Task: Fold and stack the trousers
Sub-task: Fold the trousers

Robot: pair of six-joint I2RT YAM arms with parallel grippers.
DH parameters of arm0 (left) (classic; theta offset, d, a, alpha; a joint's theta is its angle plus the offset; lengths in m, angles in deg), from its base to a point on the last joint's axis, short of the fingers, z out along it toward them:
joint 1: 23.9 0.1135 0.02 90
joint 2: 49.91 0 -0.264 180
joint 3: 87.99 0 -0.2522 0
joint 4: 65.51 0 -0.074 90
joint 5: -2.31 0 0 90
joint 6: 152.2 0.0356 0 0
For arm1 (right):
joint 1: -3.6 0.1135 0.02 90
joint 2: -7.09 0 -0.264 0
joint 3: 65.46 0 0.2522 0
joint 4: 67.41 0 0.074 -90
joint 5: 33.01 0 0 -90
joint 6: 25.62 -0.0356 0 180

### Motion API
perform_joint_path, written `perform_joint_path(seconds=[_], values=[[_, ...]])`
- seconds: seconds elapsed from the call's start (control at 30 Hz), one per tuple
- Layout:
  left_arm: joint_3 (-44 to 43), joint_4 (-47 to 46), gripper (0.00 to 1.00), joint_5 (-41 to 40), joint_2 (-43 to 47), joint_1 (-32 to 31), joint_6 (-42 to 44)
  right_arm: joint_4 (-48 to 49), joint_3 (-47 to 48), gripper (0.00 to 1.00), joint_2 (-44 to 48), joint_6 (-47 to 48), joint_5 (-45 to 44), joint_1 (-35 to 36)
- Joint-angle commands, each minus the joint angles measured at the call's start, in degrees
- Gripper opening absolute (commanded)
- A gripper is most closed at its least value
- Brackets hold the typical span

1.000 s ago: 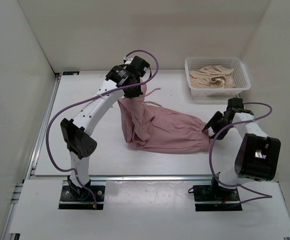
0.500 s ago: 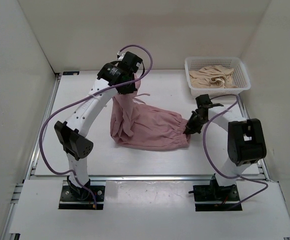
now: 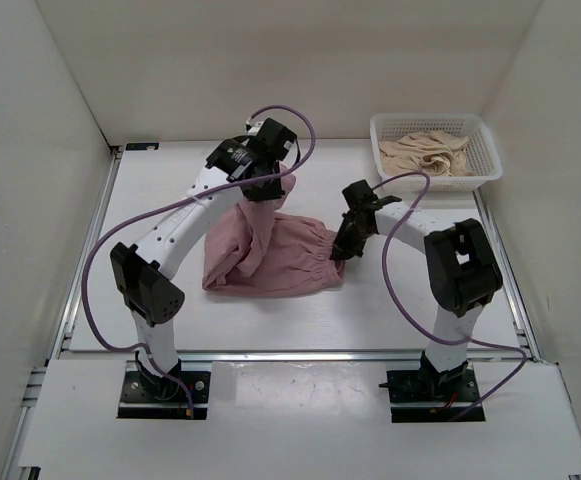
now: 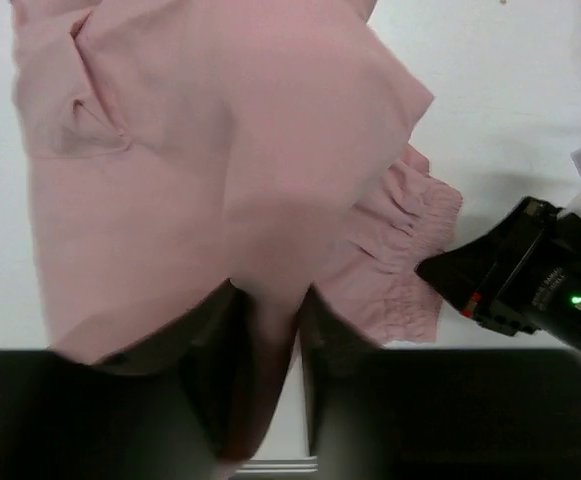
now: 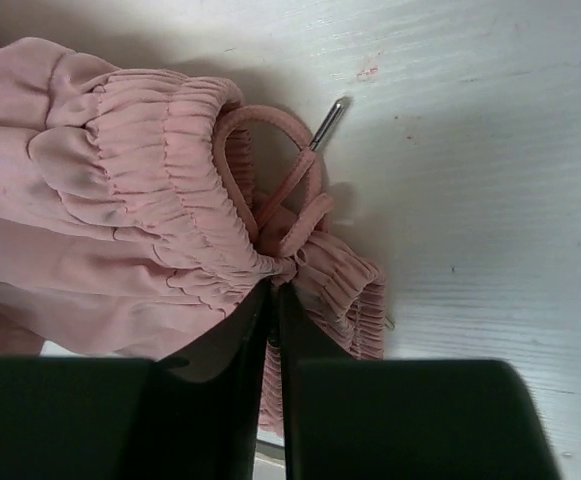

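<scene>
The dusty-pink trousers [image 3: 260, 258] lie bunched in the middle of the table, folded over on themselves. One part rises to my left gripper [image 3: 270, 186], which hovers over their far edge. In the left wrist view its jaws [image 4: 267, 300] stand parted, with a strip of the fabric still hanging loosely between the fingers [image 4: 210, 350]. My right gripper [image 3: 344, 246] is at the right end of the trousers. In the right wrist view it [image 5: 275, 285] is pinched shut on the gathered waistband [image 5: 170, 170], just below the looped drawstring [image 5: 270, 170].
A white basket [image 3: 432, 118] holding beige cloth [image 3: 428, 152] stands at the back right. White walls close off the table at the left, back and right. The right arm's black wrist [image 4: 510, 280] sits close to the waistband [image 4: 400, 250].
My right gripper has dragged the waistband leftward, folding the trousers shorter. It closed on the waistband during that move. My left gripper's jaws have parted from a tight pinch.
</scene>
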Motion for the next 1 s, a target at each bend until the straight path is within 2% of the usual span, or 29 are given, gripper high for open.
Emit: perform_joint_path(seconds=[0.0,0.03,0.07,0.1,0.13,0.17,0.3,0.33,0.37,0.47,0.57,0.67,0.7,0.77,0.87,0.97], values=[[0.4,-3.0,0.49,3.3,1.4,-1.0,-0.9,-0.2,1.6,0.14,-0.4,-1.6,-1.5,0.3],[0.4,-4.4,0.73,6.2,1.4,-1.9,1.1,-0.2,1.6,0.48,0.7,-1.1,-2.1,0.3],[0.4,-4.9,0.92,7.7,1.4,-1.9,1.9,-0.2,1.6,0.67,3.1,-0.1,-2.9,0.3],[0.4,-5.4,0.99,9.1,2.5,-2.5,2.4,-0.7,0.5,0.79,4.6,-0.1,-4.0,0.3],[-0.1,-5.4,0.99,10.5,3.0,-2.5,2.9,-1.5,-0.1,0.91,6.3,0.7,-6.7,-0.3],[-1.2,-6.1,0.99,12.5,3.6,-2.5,3.5,-2.3,-0.1,0.95,9.7,2.1,-7.9,-0.9],[-4.9,-6.1,0.98,13.3,6.5,-1.8,4.9,-6.1,-3.6,0.95,17.7,6.0,-10.3,-5.4],[-4.9,-6.1,0.96,13.3,7.8,-1.3,5.8,-6.1,-4.8,0.92,20.7,6.7,-10.3,-6.9],[-4.9,-6.1,0.96,13.3,8.5,-0.6,5.8,-6.1,-4.8,0.83,21.9,7.4,-9.7,-7.0],[-2.5,-5.1,0.93,13.3,11.0,3.4,6.4,-6.1,-1.9,0.72,22.8,11.3,-6.0,-4.3],[-0.3,-0.6,0.90,8.5,12.3,7.7,4.9,-6.6,5.5,0.72,17.2,14.3,-1.3,1.5],[2.9,1.1,0.89,7.1,15.2,13.2,2.6,-7.3,12.8,0.83,9.5,15.5,1.9,7.3],[4.3,1.1,0.89,7.6,16.3,14.6,2.6,-7.3,14.2,0.91,7.7,15.5,2.7,8.9],[8.0,0.5,0.87,10.2,19.2,17.7,2.0,-7.3,17.3,0.95,2.2,15.5,4.1,9.6],[11.8,-0.2,0.87,11.2,21.9,19.6,2.0,-7.3,20.8,0.95,-4.6,15.5,6.4,10.9],[14.3,-0.2,0.87,11.8,22.7,20.1,2.6,-6.8,22.6,0.87,-8.9,15.5,7.9,12.4]])
